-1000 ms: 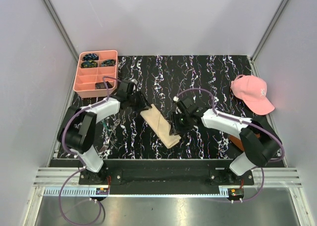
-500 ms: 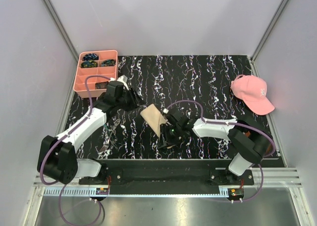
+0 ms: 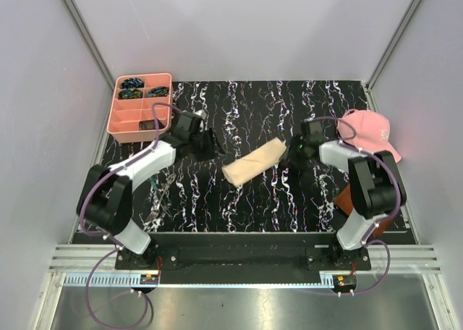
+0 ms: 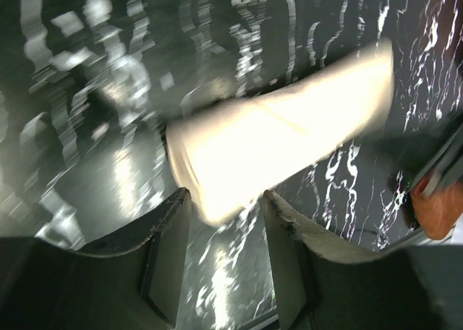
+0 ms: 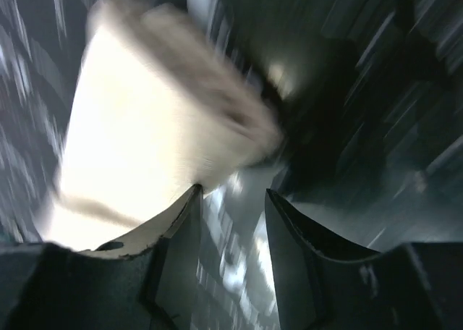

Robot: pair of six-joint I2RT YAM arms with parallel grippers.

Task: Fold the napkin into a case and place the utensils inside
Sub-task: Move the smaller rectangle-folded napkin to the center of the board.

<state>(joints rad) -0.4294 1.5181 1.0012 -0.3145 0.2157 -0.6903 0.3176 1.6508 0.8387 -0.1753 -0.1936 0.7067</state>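
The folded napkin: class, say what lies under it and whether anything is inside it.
Under the napkin is the black marbled table. Nothing rests on top. Its folds cover the inside, so whether anything is tucked in cannot be seen.

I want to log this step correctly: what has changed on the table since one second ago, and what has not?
The napkin swung around: its long side ran toward the near right, now toward the far right. The right gripper, earlier over it, moved right and is open at the napkin's right end. The left gripper is open near its first place. The pink cap and the tray stayed.
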